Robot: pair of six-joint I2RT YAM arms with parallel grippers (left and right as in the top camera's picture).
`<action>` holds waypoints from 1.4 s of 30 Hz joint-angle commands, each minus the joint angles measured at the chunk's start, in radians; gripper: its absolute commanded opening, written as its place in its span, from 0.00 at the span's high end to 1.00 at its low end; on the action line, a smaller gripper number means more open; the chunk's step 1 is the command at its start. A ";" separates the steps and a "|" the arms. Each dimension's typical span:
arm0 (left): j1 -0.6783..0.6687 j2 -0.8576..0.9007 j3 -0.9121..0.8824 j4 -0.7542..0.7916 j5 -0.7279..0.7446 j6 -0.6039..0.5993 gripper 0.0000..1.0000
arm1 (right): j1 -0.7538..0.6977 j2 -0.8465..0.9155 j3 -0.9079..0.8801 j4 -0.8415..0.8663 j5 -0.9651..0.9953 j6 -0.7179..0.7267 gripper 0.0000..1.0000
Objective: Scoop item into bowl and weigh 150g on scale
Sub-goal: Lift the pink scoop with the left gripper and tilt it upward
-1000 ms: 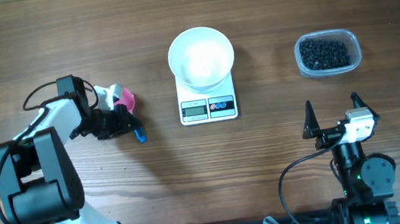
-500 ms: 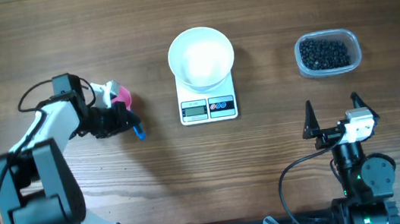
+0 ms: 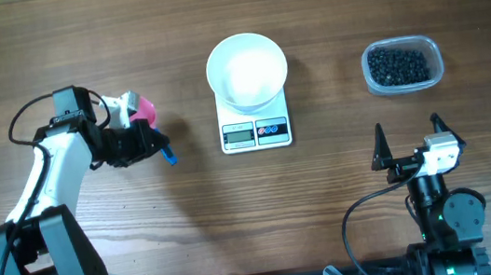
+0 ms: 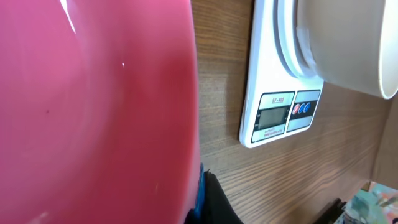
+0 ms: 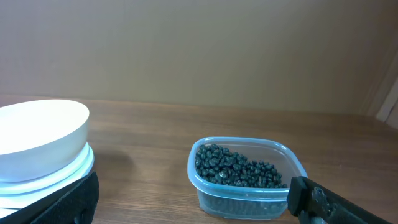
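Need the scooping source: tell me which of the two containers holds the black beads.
The clear plastic tub on the table's right; the white bowl, sitting on the scale, is empty.

1. the white-and-black left arm (image 3: 47,181) rises from its base at the near left edge, elbow bent, forearm turned toward the table's middle.
2. the left gripper (image 3: 159,151) lies level, its black fingers pointing right, jaws closed tight, carrying a pink plastic scoop (image 3: 142,109).
3. the black right arm (image 3: 437,208) is folded low over its base.
4. the right gripper (image 3: 408,141) points away from the base, jaws spread wide, holding nothing.
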 commanded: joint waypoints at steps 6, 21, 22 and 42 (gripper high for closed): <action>-0.003 -0.025 -0.006 -0.022 0.022 -0.011 0.96 | -0.004 0.000 -0.001 0.003 0.007 -0.002 0.00; -0.002 -0.185 -0.006 -0.027 0.022 -0.129 0.96 | -0.004 0.000 -0.001 0.003 0.007 -0.002 0.00; -0.002 -0.198 -0.006 -0.027 0.021 -0.143 0.96 | -0.004 0.000 -0.001 0.003 0.007 -0.003 0.00; -0.003 -0.268 -0.006 -0.031 0.105 -0.360 0.96 | -0.004 0.000 -0.001 0.003 0.007 -0.002 0.00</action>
